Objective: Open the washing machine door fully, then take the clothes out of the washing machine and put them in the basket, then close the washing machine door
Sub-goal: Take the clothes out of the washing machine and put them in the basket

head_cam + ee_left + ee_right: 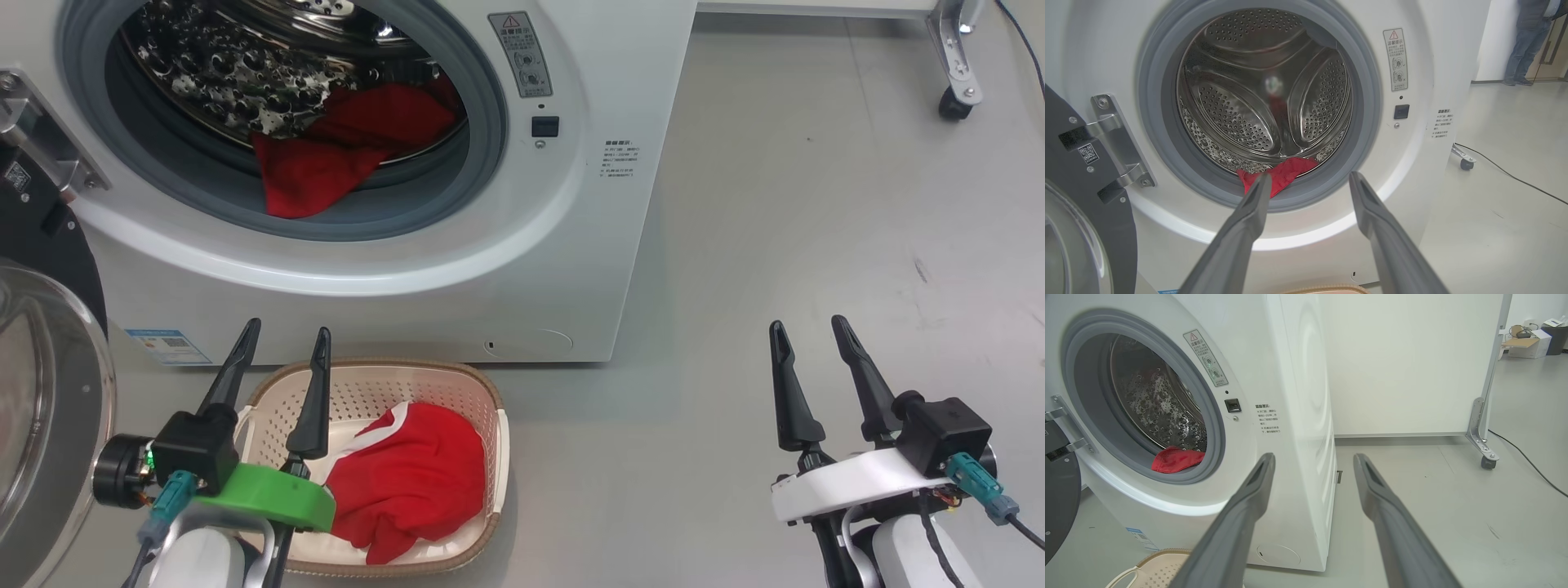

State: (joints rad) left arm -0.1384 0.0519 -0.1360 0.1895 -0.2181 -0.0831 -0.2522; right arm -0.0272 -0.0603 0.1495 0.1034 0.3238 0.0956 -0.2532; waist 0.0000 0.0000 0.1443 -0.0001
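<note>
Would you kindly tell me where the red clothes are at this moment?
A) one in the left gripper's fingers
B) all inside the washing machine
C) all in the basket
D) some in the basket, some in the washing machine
D: one red garment lies in the basket, more red fabric hangs at the washing machine mouth; the left gripper and right gripper are open, empty.

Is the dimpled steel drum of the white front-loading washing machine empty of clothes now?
No: a bright red fabric garment lies in the dimpled steel drum, one corner hanging over the grey rubber ring.
</note>
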